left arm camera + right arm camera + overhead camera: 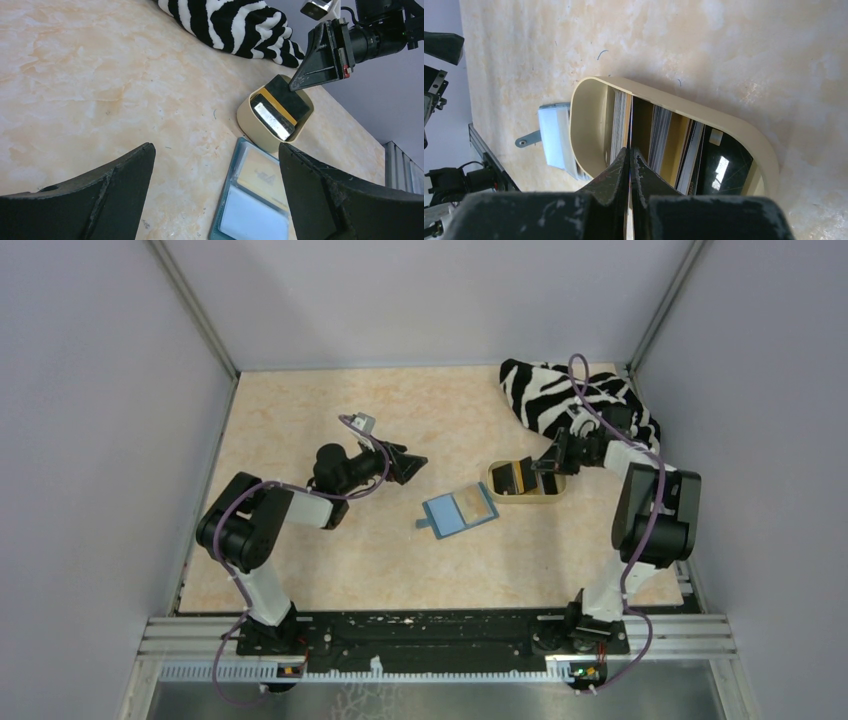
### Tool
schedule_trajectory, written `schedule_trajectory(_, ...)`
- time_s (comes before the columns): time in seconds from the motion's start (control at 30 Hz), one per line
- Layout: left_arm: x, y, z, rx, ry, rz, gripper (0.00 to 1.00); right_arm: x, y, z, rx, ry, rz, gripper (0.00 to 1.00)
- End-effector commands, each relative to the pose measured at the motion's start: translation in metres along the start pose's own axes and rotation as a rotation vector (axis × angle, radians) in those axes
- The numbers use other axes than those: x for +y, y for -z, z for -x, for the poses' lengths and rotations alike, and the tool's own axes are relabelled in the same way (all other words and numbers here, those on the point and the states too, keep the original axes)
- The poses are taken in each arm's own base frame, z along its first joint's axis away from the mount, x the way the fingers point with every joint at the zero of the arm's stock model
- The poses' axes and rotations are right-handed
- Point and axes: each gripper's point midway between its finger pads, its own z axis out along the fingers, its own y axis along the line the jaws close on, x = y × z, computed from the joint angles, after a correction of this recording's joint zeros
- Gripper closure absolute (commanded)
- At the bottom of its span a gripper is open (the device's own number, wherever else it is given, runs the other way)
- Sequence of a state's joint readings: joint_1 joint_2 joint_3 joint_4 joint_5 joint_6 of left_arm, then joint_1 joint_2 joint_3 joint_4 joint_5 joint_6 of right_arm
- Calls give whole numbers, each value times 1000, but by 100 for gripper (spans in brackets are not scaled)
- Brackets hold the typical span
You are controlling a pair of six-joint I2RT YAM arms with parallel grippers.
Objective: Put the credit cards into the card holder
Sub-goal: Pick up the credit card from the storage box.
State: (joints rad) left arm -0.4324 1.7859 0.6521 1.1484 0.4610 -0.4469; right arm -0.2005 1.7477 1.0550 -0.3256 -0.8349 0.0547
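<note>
Right gripper [630, 155], closed, sits among thin black and orange-gold credit cards [619, 120] standing edgewise in tan oval tray [586, 115]; teal rectangular card holder [459, 510] lies left of tray, nearer wide-open left gripper [216, 150].

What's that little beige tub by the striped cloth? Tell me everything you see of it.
A tan oval tray, smooth like plastic, with upright walls, flat on the table beside the open teal card holder. Cards stand on edge inside, mostly black, one orange-gold. The right gripper dips in, jaws closed at a card's edge.
</note>
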Motion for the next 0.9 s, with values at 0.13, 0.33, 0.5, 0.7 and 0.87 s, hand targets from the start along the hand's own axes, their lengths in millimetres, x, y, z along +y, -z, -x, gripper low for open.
schedule_trajectory(0.13,-17,-3,5,-25,-15,-108,1,18,35,39,-109,114,9,100)
schedule_trajectory(0.33,-31,-6,-1,-19,83,-241,1,22,47,44,-145,90,46,100)
schedule_trajectory(0.5,-42,-7,-4,0,123,-326,4,28,49,46,-156,67,88,100)
schedule_trajectory(0.7,-60,-12,-16,32,359,-507,10,40,51,46,-176,26,170,100)
schedule_trajectory(0.87,-80,-28,-26,59,386,-562,12,57,49,42,-184,-44,297,100)
